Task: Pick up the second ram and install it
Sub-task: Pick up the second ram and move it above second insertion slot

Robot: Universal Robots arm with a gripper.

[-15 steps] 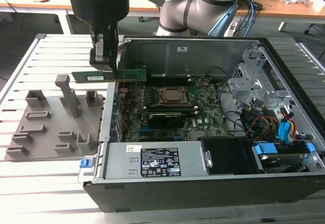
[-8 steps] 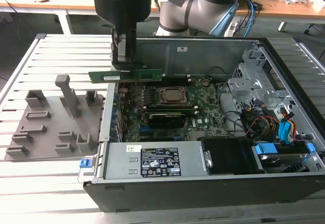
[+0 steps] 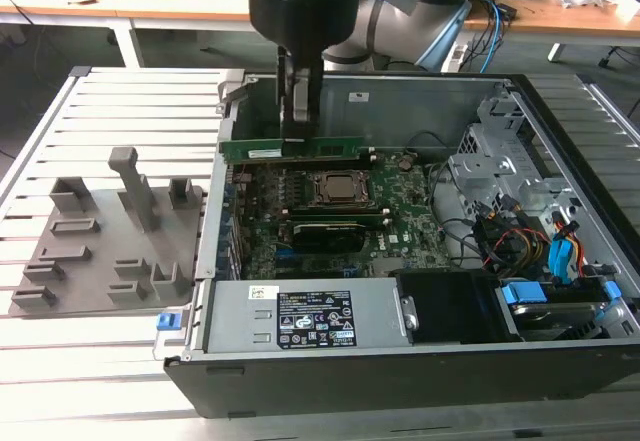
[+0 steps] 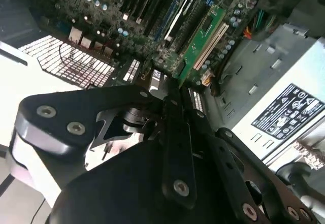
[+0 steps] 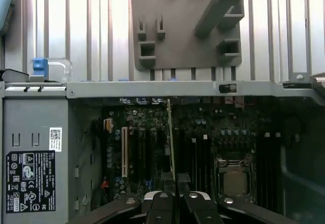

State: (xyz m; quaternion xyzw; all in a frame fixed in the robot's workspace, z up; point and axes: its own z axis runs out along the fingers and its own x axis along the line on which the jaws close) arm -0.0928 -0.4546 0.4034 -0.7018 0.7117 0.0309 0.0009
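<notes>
My gripper (image 3: 298, 141) is clamped on the ram (image 3: 250, 150) — a green stick held level and on edge, above the open case (image 3: 400, 96) — over the motherboard (image 3: 400, 226), beside the socket (image 3: 340, 189).

The tabletop (image 3: 130, 111) is grey with long grooves. A grey plastic tray (image 3: 105, 246) with little blocks lies on it, just beside a big open computer box (image 3: 400, 386).

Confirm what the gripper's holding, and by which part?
The second ram, pinched by the gripper on its upper long edge near mid-length.
</notes>
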